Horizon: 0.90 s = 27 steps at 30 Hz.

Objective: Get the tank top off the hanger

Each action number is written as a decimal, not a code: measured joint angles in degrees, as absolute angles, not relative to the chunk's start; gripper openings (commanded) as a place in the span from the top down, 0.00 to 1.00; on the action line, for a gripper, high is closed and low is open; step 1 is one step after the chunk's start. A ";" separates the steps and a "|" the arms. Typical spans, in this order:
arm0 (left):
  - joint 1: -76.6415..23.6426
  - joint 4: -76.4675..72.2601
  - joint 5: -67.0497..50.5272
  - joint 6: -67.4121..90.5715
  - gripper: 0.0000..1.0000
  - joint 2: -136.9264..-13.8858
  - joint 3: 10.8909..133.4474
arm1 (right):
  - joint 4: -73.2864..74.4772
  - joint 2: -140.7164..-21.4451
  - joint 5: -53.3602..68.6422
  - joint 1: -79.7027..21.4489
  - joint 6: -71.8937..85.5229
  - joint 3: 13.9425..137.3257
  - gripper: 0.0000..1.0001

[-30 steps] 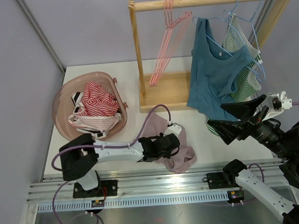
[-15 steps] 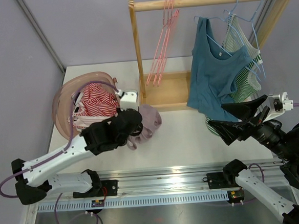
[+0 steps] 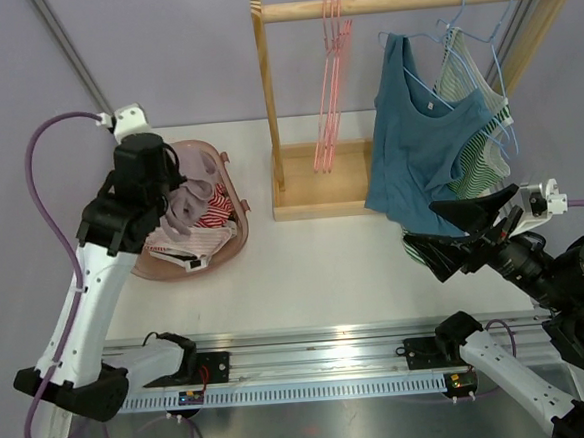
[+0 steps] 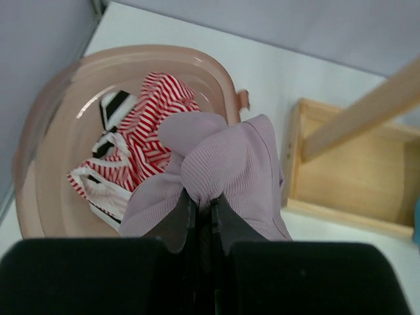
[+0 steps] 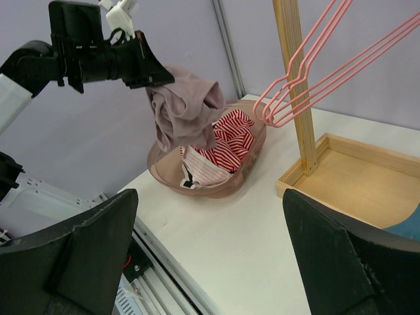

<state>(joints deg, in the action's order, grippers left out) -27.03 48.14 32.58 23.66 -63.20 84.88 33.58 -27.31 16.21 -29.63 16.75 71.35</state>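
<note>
My left gripper (image 3: pixel 176 202) is shut on a mauve ribbed tank top (image 3: pixel 192 198) and holds it hanging above the pink basket (image 3: pixel 129 180). The tank top also shows in the left wrist view (image 4: pixel 223 164), pinched between my fingers, and in the right wrist view (image 5: pixel 184 111). Empty pink hangers (image 3: pixel 328 86) hang on the wooden rail (image 3: pixel 407 0). A teal tank top (image 3: pixel 422 140) and a green striped top (image 3: pixel 482 136) hang on blue hangers. My right gripper (image 3: pixel 468 232) is open and empty, near the teal top's lower hem.
The basket holds red-and-white striped garments (image 4: pixel 141 125). The rack's wooden base tray (image 3: pixel 325 182) sits at the table's back middle. The rack's upright post (image 3: pixel 267 100) stands right of the basket. A metal rail (image 3: pixel 312 363) runs along the near edge.
My left arm lifted the mauve tank top off the table front and swung it left and back, over the basket. The pink hangers have swung back to hang straight. The right arm has not moved.
</note>
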 measured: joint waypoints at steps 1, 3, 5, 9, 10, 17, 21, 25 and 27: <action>-23.24 48.10 30.92 23.22 1.00 -64.47 86.50 | 33.54 -27.31 16.23 -29.63 16.78 71.13 0.00; -16.97 48.03 27.77 22.26 1.00 -67.33 89.43 | 33.50 -27.33 16.23 -29.63 16.78 70.72 0.00; -11.22 48.27 24.64 21.58 1.00 -71.00 92.27 | 33.45 -27.33 16.23 -29.63 16.80 70.57 0.01; -4.36 49.19 20.23 20.75 1.00 -79.07 97.95 | 33.06 -27.57 16.25 -29.63 16.80 70.54 0.01; -3.42 49.41 19.51 20.56 1.00 -81.17 99.24 | 32.88 -27.75 16.29 -29.63 16.80 70.54 0.01; 2.17 52.93 18.17 19.94 0.15 -90.76 105.03 | 32.75 -29.21 16.58 -29.63 16.78 70.11 0.00; 5.54 55.22 18.81 21.56 0.01 -91.07 105.41 | 33.21 -31.18 12.01 -29.63 17.56 70.17 0.00; 5.82 55.83 17.69 21.65 0.01 -89.69 105.47 | 37.04 -35.24 2.48 -29.63 18.65 72.53 0.01; 5.30 55.66 15.46 21.65 0.01 -87.20 104.29 | 39.55 -37.87 -1.72 -29.63 18.72 74.63 0.00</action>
